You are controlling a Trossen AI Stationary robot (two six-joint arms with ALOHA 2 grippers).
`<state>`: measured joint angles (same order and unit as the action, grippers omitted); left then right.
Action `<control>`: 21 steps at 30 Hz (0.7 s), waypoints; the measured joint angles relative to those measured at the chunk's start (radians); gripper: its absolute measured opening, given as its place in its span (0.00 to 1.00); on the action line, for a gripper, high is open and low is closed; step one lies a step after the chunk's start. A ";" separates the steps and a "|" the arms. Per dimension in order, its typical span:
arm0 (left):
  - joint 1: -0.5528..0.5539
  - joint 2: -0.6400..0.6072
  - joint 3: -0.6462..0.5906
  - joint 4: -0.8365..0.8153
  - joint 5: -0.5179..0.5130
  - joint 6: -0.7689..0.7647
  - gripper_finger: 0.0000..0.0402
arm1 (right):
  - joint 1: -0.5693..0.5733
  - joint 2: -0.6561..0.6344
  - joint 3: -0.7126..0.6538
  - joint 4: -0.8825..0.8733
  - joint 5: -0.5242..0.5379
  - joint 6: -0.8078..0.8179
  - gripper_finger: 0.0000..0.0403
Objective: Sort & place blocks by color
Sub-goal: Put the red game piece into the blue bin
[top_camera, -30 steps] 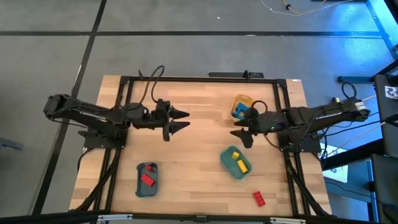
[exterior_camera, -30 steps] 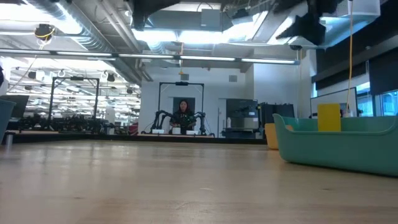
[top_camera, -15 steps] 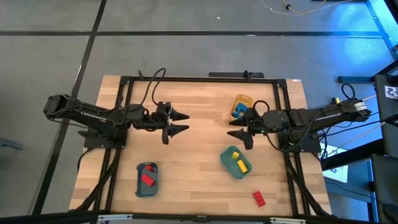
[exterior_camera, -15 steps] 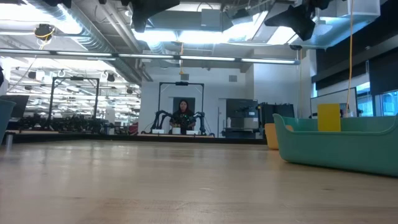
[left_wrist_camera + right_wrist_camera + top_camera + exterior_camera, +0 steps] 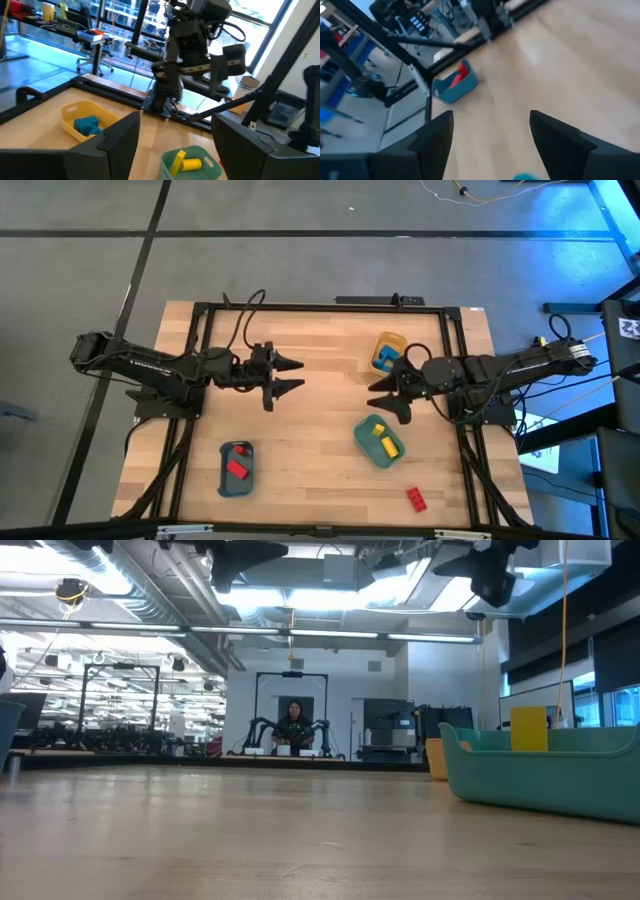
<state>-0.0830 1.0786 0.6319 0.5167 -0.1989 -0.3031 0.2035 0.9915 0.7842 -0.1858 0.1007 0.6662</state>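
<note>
In the high view, a loose red block [image 5: 416, 499] lies on the table near its near right corner. Blue blocks [image 5: 384, 358] sit in the yellow tray [image 5: 390, 340], yellow blocks [image 5: 383, 437] in the teal tray [image 5: 366, 442], and a red block [image 5: 237, 469] in the slate-blue tray [image 5: 237, 483]. My left gripper [image 5: 303, 375] hovers open over the table's middle left. My right gripper [image 5: 386, 401] hovers open between the yellow and teal trays. The left wrist view shows the blue blocks [image 5: 86, 125] and yellow blocks [image 5: 182, 162]. The right wrist view shows the slate-blue tray [image 5: 451, 89].
A black frame [image 5: 320, 307] runs around the tabletop. The low view shows the teal tray [image 5: 545, 780] at the right with a yellow block [image 5: 528, 729] standing in it. A person [image 5: 294, 725] sits far behind the table. Bare wood lies between the slate-blue and teal trays.
My right gripper has drifted a little toward the table's near edge, away from the yellow tray, staying above the table with its fingers apart. The blocks and trays have stayed where they were.
</note>
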 joint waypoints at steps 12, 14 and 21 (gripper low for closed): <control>0.003 0.000 0.000 -0.008 -0.031 -0.001 0.59 | 0.225 0.194 0.212 -0.476 -0.062 0.280 0.65; 0.012 0.000 0.000 -0.009 -0.046 -0.001 0.59 | 0.282 0.259 0.285 -0.577 -0.062 0.352 0.65; 0.055 0.000 0.000 -0.008 0.050 -0.033 0.59 | 0.446 0.483 0.459 -0.773 -0.072 0.739 0.65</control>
<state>-0.0276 1.0786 0.6319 0.5083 -0.1492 -0.3362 0.6500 1.4744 1.2431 -0.9588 0.0292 1.4057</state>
